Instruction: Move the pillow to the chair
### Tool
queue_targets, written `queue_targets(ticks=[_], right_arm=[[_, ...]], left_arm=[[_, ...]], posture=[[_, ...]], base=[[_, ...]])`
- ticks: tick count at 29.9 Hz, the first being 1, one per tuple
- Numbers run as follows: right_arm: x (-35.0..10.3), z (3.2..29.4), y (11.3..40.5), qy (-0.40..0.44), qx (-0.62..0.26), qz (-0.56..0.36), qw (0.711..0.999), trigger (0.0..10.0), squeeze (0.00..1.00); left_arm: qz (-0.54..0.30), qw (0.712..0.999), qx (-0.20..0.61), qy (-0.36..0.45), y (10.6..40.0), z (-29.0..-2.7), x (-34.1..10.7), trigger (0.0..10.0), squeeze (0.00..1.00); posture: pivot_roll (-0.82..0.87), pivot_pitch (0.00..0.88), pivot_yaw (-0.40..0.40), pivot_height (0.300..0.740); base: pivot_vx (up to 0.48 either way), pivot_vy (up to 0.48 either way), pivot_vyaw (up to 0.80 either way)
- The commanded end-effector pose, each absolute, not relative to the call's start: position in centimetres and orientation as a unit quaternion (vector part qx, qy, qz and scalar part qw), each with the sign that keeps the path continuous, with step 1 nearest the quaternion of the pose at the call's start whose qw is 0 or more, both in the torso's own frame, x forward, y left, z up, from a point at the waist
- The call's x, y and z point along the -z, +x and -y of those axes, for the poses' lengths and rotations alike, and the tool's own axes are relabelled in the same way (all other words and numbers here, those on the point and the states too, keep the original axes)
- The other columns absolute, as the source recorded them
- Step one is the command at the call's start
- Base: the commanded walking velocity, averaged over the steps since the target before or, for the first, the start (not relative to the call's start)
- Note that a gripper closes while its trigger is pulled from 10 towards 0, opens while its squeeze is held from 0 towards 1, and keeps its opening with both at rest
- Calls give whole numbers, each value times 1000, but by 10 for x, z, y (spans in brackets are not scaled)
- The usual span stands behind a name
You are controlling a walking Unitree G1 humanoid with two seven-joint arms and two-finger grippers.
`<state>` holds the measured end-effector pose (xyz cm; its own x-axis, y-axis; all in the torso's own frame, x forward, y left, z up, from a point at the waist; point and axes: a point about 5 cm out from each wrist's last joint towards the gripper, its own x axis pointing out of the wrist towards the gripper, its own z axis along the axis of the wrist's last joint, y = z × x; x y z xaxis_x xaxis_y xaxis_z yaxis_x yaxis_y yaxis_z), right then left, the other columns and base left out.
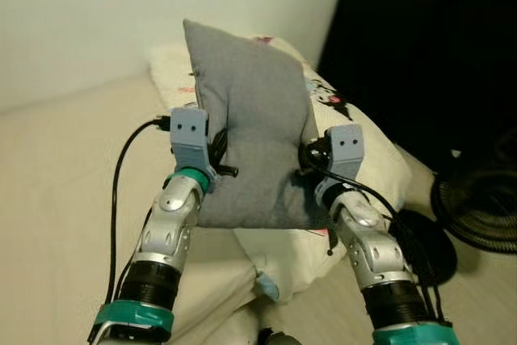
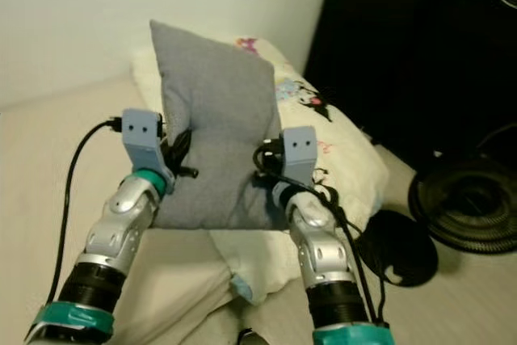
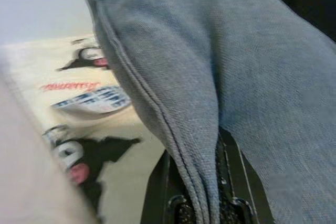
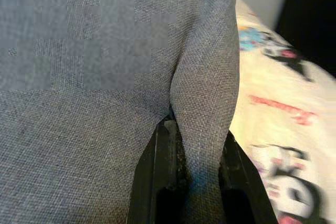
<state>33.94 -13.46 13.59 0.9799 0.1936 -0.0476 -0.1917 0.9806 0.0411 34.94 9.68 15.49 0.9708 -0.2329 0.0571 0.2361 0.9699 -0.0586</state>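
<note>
Centrally, the grey pillow (image 1: 250,119) is held upright between both arms, above a cream printed pillow (image 1: 367,147) on the bed (image 1: 56,167). Left gripper (image 3: 202,182) clenches the pillow's left edge; right gripper (image 4: 191,166) clenches a fold at its right edge. Black fan (image 1: 477,199) stands on the floor, far right

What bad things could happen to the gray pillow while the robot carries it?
1. The left gripper and right gripper each pinch only a fold of cloth at the gray pillow's side edges, so it might slip out and drop.
2. The pillow stands tall before the head camera and hides what is ahead, so the robot may bump something.
3. The black fan sits on the floor nearby; the robot could hit it.
</note>
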Motion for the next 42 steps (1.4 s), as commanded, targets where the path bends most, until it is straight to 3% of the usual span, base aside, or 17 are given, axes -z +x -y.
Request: queue_targets(ticks=[1,3,5,15,24,28,34,37,42], right_arm=[[-140,136,336,32,-93,-16,995,10000,0],[-137,132,334,51,-80,-16,995,10000,0],[-135,130,332,64,-69,-15,995,10000,0],[-115,116,319,79,-67,-24,994,10000,0],[-121,121,320,98,-60,-17,993,10000,0],[-143,123,327,111,-56,17,992,10000,0],[-153,130,327,128,-45,39,990,10000,0],[-143,128,325,143,-48,22,988,10000,0],[-143,121,325,137,-69,20,988,10000,0]], left_arm=[[42,992,117,-21,347,-102,-161,10000,0],[37,991,125,-33,346,-102,-161,10000,0],[33,990,131,-31,347,-100,-161,10000,0],[37,990,134,-22,348,-98,-176,10000,0],[47,988,149,19,345,-90,-191,10000,0],[65,987,150,-3,350,-97,-193,10000,0],[53,994,94,-37,351,-116,-184,10000,0],[45,994,68,-72,347,-114,-178,10000,0],[40,993,80,-73,342,-108,-174,10000,0]], posture=[[25,12,23,740],[37,38,89,740],[45,43,102,740],[98,33,147,740],[142,45,180,740],[41,44,184,740],[64,30,110,740],[60,10,48,740],[49,10,34,740]], base=[[0,0,-800],[0,0,-800],[0,0,-800],[0,0,-800],[0,0,-800],[0,0,-800],[0,0,-800],[0,0,-800],[0,0,-800]])
